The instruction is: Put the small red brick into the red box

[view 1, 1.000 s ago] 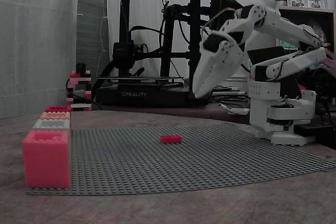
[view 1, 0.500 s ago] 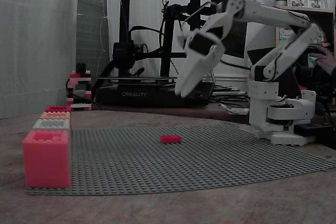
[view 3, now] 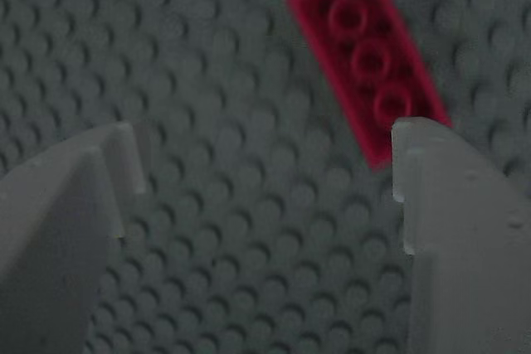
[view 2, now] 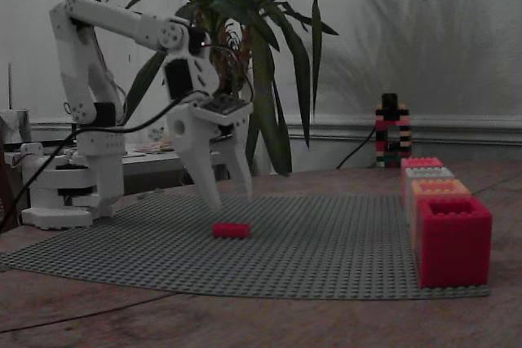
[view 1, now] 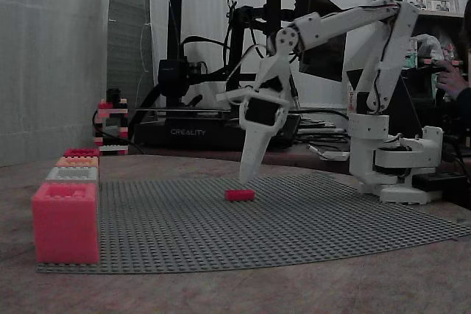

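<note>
The small red brick [view 1: 240,195] [view 2: 232,230] lies flat on the grey studded baseplate [view 1: 309,218]. My white gripper [view 1: 246,176] [view 2: 229,198] points down just above it, open, with nothing between its fingers. In the wrist view the brick [view 3: 369,60] lies slanted ahead of the open gripper [view 3: 261,147], its near end beside the right fingertip [view 3: 423,172]. The red box [view 1: 81,152] [view 2: 453,238] stands at one end of a row of four boxes on the plate's edge, well away from the gripper.
The row also holds an orange box [view 2: 440,189], a grey box [view 1: 72,174] and a pink-coral box [view 1: 65,222]. A red-white-black brick tower [view 1: 110,123] stands behind the plate. A black 3D printer [view 1: 221,56] and a potted plant [view 2: 261,55] stand beyond.
The arm has stretched forward and swung down to the left in the fixed view, bringing the gripper from high up to just above the brick. The brick has not moved.
</note>
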Robot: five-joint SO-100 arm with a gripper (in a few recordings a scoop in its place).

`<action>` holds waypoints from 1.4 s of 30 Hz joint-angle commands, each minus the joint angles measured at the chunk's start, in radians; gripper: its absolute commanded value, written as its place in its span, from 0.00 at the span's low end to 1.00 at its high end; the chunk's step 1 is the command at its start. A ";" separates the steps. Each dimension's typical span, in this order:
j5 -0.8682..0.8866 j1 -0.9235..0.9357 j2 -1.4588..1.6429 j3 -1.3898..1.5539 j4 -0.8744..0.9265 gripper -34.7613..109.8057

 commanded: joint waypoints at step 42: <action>-0.061 0.086 -0.202 -0.155 -0.069 0.28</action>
